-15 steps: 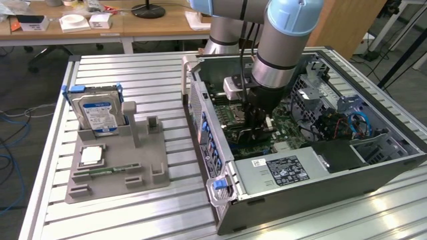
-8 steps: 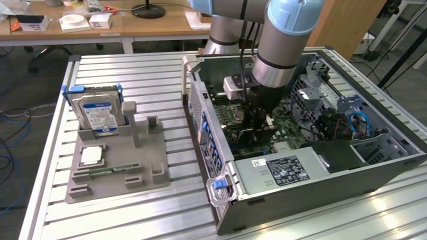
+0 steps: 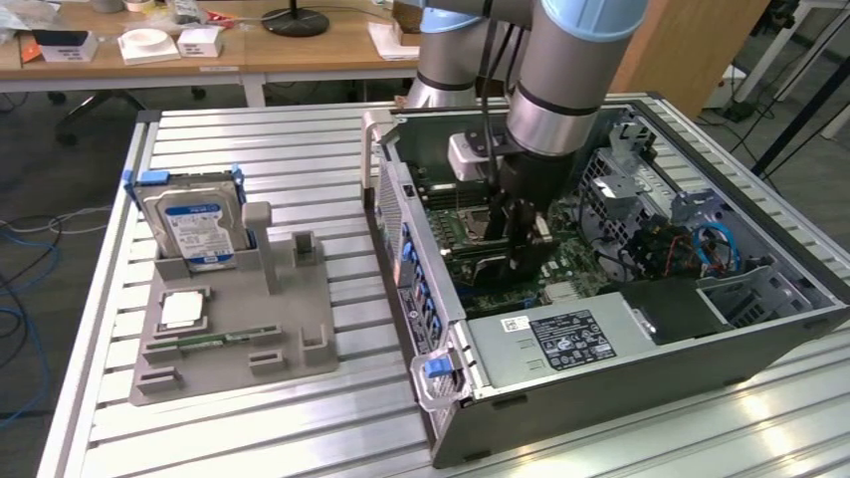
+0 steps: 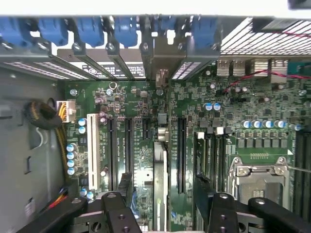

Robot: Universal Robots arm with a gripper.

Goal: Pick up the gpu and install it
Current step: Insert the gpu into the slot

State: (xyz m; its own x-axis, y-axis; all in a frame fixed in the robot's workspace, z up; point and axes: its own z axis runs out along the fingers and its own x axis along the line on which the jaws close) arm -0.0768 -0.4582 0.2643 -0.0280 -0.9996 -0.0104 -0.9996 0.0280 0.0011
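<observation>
We're inside the case (image 3: 743, 329) over the motherboard (image 4: 141, 111); gpu (image 4: 162, 160) stands edge-on in its slot, looking seated (can't confirm fully). Gripper (image 4: 165, 206) fingers spread open either side of it, gripping nothing. Install looks essentially done.

the desk (image 3: 266, 129) is a metal bench top of silver slats with grooves running across it. on the exterior view's left a grey moulded holder tray (image 3: 226, 344) lies flat on the slats, near the desk's edge. on the exterior view's right an open computer case (image 3: 664, 388) rests on its side, its cavity facing up, taking up most of that half. tray and case sit near each other with a strip of bare slats between them.
</observation>
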